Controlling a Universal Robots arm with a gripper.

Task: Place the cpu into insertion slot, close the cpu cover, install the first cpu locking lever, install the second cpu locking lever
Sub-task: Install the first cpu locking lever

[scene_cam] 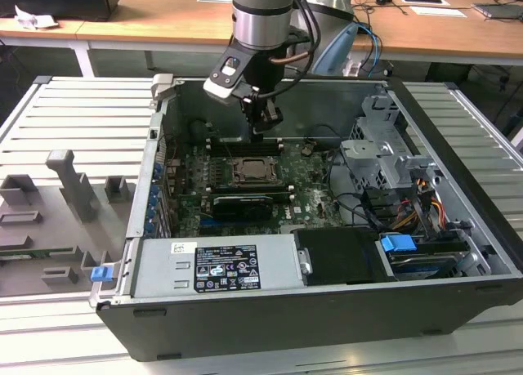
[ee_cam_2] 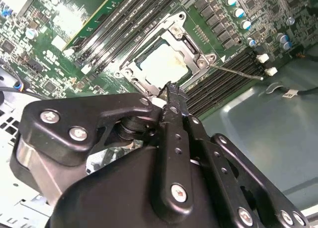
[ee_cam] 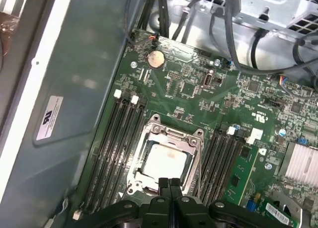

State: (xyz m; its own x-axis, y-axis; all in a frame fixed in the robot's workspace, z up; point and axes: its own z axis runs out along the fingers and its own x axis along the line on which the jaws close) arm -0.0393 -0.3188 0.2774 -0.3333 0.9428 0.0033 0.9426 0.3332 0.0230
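The cpu (ee_cam: 166, 162) lies framed by the cpu cover (ee_cam: 175, 134), memory slots (ee_cam: 117, 138) flanking both sides.

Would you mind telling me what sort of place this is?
Probably a robotics lab or workshop: a robot arm reaches into an open computer case on a slatted metal bench, with wooden office desks behind.

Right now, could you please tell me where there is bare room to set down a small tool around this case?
Free: the ribbed table, bordered by the grey fixtures and the case wall, and the strip at the exterior view's right. Crowded: around the cpu by the gripper, and the cabled drive cage.
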